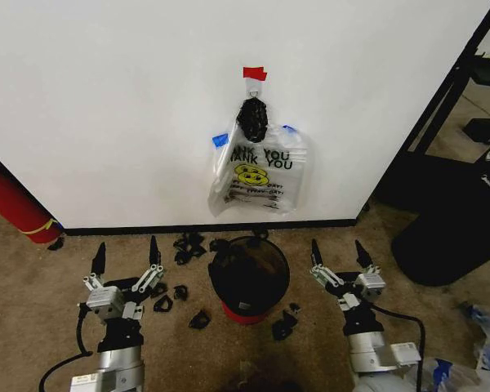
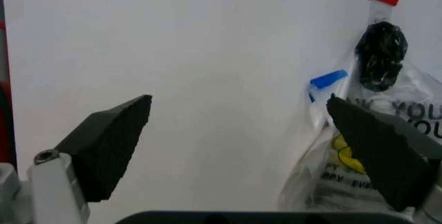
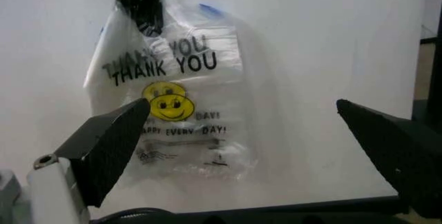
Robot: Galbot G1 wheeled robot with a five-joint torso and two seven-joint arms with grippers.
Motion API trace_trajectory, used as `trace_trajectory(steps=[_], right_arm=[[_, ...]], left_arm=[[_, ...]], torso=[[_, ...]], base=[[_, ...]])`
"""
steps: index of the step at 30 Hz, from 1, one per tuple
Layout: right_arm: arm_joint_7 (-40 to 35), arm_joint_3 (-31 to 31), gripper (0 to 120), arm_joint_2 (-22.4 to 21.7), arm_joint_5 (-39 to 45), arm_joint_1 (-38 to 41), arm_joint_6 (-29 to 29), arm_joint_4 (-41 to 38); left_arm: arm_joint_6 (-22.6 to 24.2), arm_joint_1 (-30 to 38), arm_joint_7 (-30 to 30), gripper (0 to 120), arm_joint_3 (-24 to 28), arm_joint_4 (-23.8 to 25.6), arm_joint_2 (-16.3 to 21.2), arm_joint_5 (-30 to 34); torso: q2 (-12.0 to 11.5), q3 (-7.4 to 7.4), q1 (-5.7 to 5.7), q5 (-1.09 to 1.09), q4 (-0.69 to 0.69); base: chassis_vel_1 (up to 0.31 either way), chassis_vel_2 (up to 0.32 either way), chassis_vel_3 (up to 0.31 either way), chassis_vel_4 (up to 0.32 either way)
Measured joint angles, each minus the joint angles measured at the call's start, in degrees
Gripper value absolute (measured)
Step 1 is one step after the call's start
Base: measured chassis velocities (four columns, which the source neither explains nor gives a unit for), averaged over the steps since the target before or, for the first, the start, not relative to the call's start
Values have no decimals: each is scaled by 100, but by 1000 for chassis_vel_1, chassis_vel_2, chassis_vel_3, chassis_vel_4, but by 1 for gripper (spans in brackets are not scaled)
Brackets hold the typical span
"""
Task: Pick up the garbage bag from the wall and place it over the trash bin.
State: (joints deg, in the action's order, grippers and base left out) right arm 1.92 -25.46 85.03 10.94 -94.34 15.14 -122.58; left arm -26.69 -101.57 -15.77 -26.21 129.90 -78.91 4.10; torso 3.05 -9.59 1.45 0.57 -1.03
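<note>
Both pincers [image 1: 124, 254] [image 1: 340, 252] gape before the bag [image 1: 257, 175] reading "THANK YOU".

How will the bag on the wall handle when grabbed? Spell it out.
The bag looks thin and see-through and hangs in loose wrinkles, so it is likely floppy and very light for its size. Its glossy film may slip in a light pinch. It hangs below red tape, so a gentle pull would probably free it.

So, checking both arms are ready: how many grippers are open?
2: the left gripper, left of the trash bin, and the right gripper, right of it.
</note>
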Motion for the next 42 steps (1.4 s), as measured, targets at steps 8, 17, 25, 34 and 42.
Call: trace_trajectory(steps=[8, 17, 25, 34, 42], right_arm=[[86, 27, 100, -293, 168, 362, 16, 334], [346, 237, 100, -691, 639, 1250, -237, 780], [901, 878, 100, -1170, 1727, 2997, -358, 2046], [724, 1729, 100, -1097, 2672, 4790, -602, 3042], [642, 2098, 100, -777, 3374, 5637, -747, 3769]], left_arm=[[-14, -42, -20, 100, 35, -86, -64, -45], [29, 124, -17, 100, 110, -265, 45, 30], [-54, -87, -18, 100, -68, -257, -93, 1], [-222, -252, -37, 100, -102, -240, -651, -338], [-299, -374, -80, 100, -145, -171, -567, -419]], torso=[[0, 0, 0, 0, 0], [1, 0, 0, -2, -1], [0, -1, 0, 0, 1], [0, 0, 0, 1, 2], [0, -1, 0, 1, 1]], base=[[0, 0, 0, 0], [0, 0, 0, 0], [0, 0, 0, 0], [0, 0, 0, 0], [0, 0, 0, 0]])
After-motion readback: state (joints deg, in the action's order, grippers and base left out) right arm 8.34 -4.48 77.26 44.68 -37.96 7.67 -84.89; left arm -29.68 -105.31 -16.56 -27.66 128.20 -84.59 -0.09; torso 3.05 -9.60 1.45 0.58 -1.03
